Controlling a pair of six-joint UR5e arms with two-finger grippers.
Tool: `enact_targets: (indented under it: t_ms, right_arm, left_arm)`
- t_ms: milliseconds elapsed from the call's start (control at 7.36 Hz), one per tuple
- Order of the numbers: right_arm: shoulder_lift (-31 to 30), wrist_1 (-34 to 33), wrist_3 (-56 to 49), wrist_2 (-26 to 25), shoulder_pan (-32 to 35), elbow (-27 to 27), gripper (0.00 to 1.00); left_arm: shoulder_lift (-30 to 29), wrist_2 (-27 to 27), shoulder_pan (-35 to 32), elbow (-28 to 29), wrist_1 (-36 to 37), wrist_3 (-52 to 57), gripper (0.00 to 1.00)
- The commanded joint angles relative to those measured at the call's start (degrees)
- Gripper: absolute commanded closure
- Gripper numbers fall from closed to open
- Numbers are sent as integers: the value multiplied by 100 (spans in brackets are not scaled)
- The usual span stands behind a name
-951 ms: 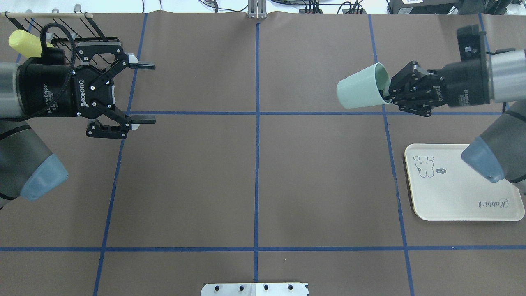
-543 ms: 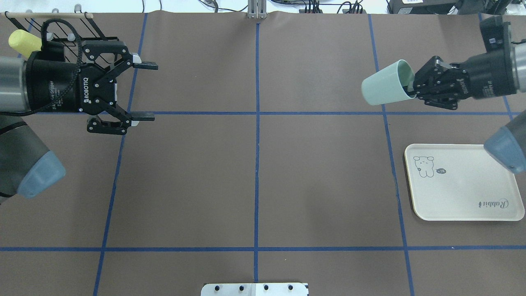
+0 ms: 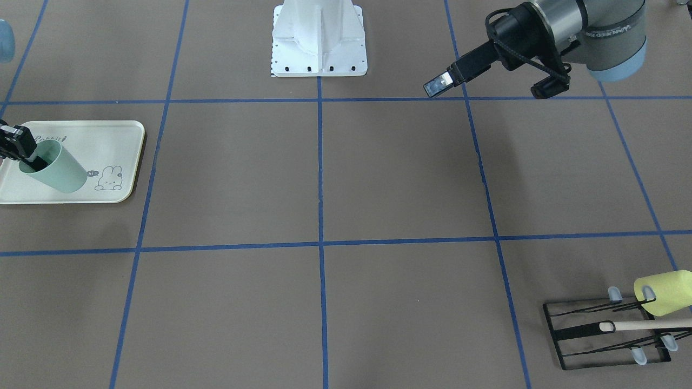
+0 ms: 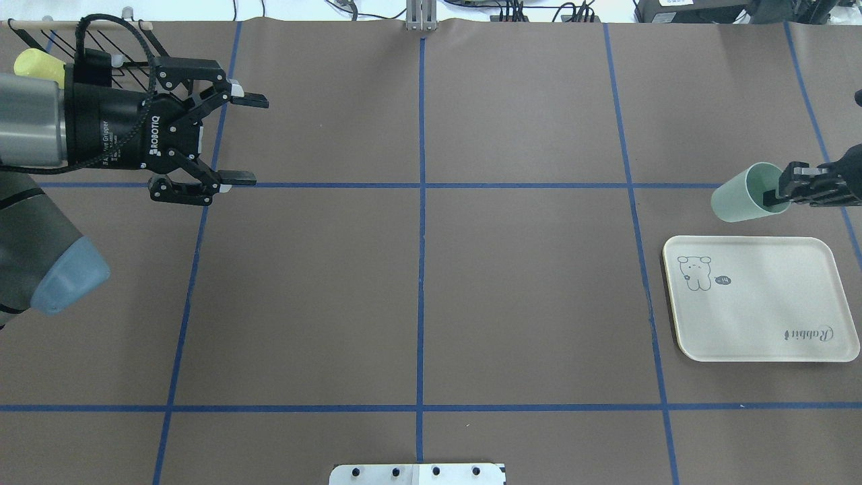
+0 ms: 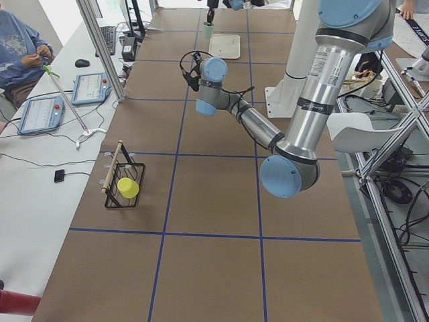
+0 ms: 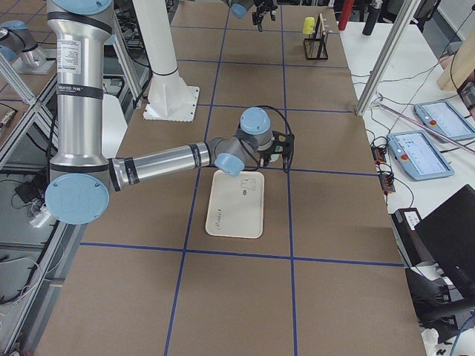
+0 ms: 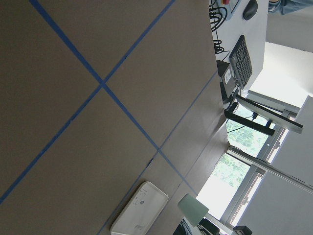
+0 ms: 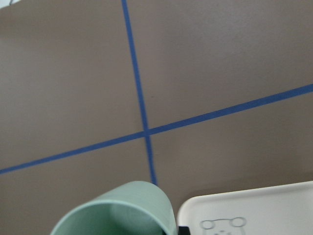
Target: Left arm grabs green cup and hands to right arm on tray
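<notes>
Green cup [image 4: 737,202] clamped in right gripper [image 4: 774,197], near tray [image 4: 761,316].

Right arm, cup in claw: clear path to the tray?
Likely yes. The right claw, shut on the cup, hangs close to the tray; nothing sits on it or between them.

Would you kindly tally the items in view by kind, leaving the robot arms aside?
cups: 2, the green cup and the yellow cup
tray: 1
rack: 1
total: 4
</notes>
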Motion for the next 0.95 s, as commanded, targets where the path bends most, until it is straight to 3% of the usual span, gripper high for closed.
enact_targets:
  t_ms: [0,815]
  right_arm:
    - [-263,-926,-1434,-124,-193,35,100]
    - [-308,-1202,-1473,-176,-413,-220,100]
  left_arm:
    - [-12,12,2,33,2,11,0]
    - [-29,12,2,24,2,3,0]
